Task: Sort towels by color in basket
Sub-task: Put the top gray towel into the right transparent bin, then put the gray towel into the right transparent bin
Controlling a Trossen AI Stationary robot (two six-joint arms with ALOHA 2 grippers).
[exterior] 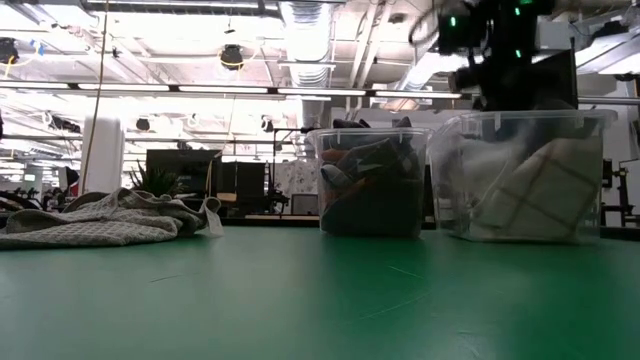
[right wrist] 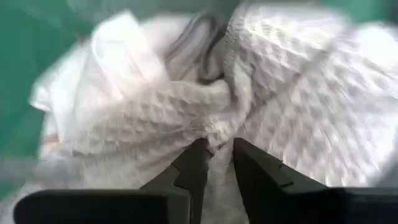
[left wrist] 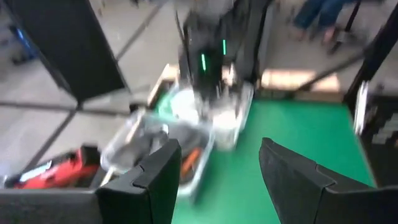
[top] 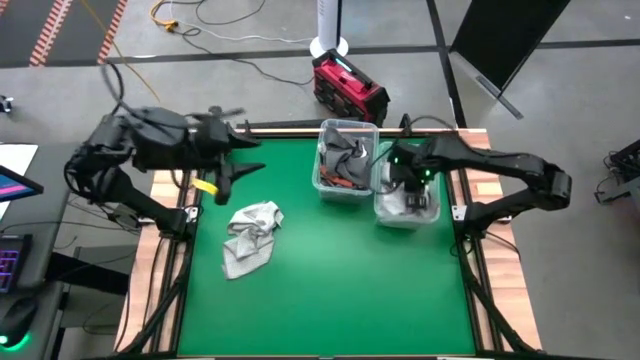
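Note:
A crumpled light grey towel [top: 250, 238] lies flat on the green table, left of centre; it also shows in the low view [exterior: 110, 220]. Two clear bins stand at the far side. The left bin [top: 322, 182] holds dark grey and rust-orange towels [exterior: 370, 185]. The right bin [top: 381, 212] holds white towels, one with thin check lines [exterior: 545, 190]. My right gripper [right wrist: 216, 152] reaches down into the right bin [top: 410, 190], shut on a white waffle-weave towel [right wrist: 155, 118]. My left gripper [top: 238, 165] hangs open above the table's far left part, touching nothing. My right gripper pinches a bunched fold of the white waffle towel [right wrist: 214, 132] between its two fingertips [right wrist: 194, 163]. It comes from above, pointing down into the bin. Creases of the cloth run together at the fingertips. The rest of the towel lies among the other white cloth in the bin.
A red box [top: 348, 85] and cables lie on the floor beyond the table's far edge. Wooden strips border the table [top: 160, 270]. Open green surface lies along the near half [top: 340, 300]. A person's legs [left wrist: 320, 15] show in the room beyond the bins.

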